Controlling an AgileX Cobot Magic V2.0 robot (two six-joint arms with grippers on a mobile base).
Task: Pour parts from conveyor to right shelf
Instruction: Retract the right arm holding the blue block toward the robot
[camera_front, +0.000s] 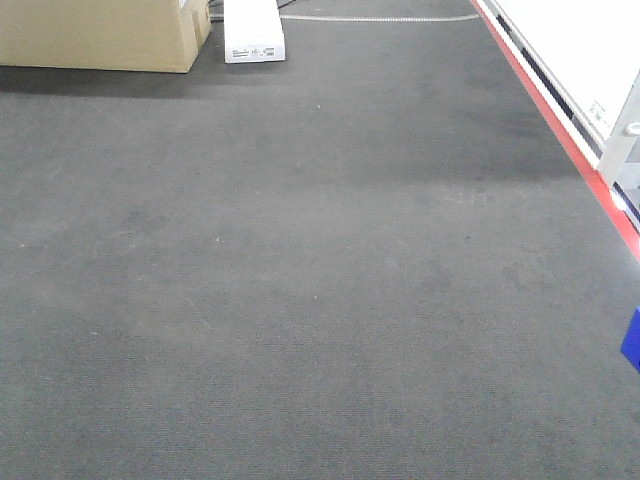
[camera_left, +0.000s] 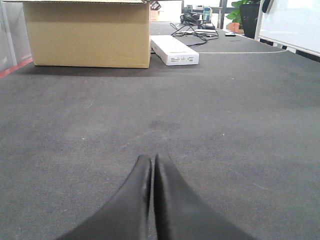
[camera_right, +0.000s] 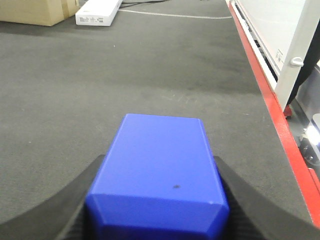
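The grey carpet (camera_front: 320, 280) is wide and open in the middle, and a gripper can pass over it freely to the front and to the left. At the far left stands a large cardboard box (camera_front: 100, 35). Just beside it, on its right, lies a flat white box (camera_front: 252, 35), and together they close that far corner. Behind them some cables (camera_left: 192, 32) lie on the floor. Along the right side runs a red strip (camera_front: 560, 130), and a white panel (camera_front: 580, 50) rises directly behind it, so this side is closed. The blue block (camera_right: 157, 185) fills the whole space between the fingers of the right gripper (camera_right: 157, 165).
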